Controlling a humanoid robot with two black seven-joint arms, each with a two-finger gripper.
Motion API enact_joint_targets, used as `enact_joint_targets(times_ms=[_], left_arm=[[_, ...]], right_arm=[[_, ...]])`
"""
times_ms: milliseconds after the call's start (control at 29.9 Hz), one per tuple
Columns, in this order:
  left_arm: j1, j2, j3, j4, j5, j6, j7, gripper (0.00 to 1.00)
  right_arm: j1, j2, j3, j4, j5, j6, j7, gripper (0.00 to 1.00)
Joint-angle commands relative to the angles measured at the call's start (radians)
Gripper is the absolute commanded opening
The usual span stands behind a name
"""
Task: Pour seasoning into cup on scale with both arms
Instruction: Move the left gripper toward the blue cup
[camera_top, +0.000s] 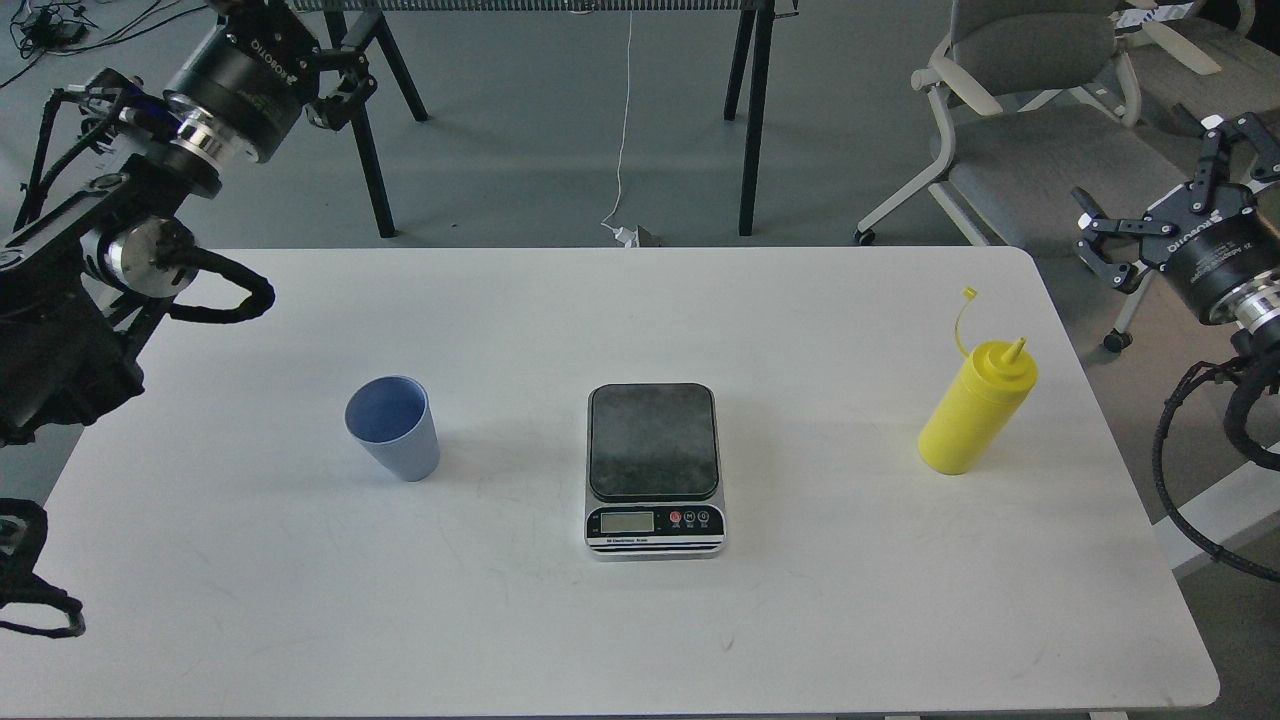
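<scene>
Nothing begun: cup (392, 428) stands on white table (800, 620), left of scale (654, 468), not on platform. Seasoning bottle (976, 408) upright, far right, cap off and held up by tether.

Left gripper (345, 85) raised beyond table's far-left corner, holding nothing; fingers look parted, though dark against table legs, so cannot tell for sure. Right gripper (1165, 195) spread wide, empty, off table's right edge.

First step likely: left takes cup low on ribbed wall, sets it centred on platform. Right grasps bottle mid-body, keeps it upright.

Tabletop matte, faintly scuffed. Grey floor, chairs (1040, 110) behind.
</scene>
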Motion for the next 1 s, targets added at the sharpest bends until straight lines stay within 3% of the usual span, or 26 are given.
enact_joint_targets(times_ms=[0, 301, 669, 970], left_arm=[[0.016, 0.004, -0.019, -0.005, 0.0, 0.0, 0.0, 1.0], [0.001, 0.037, -0.103, -0.035, -0.056, 0.0, 0.0, 1.0], [-0.03, 0.04, -0.093, 0.001, -0.046, 0.0, 0.0, 1.0], [-0.128, 0.063, -0.073, 0.032, 0.067, 0.0, 0.0, 1.0]], right_arm=[[0.003, 0.002, 0.0, 0.0, 0.0, 0.0, 0.0, 0.99], [0.0, 0.013, 0.0, 0.001, 0.0, 0.0, 0.0, 0.99], [0.003, 0.026, 0.0, 0.0, 0.0, 0.0, 0.0, 0.99], [0.001, 0.028, 0.0, 0.0, 0.0, 0.0, 0.0, 0.99]])
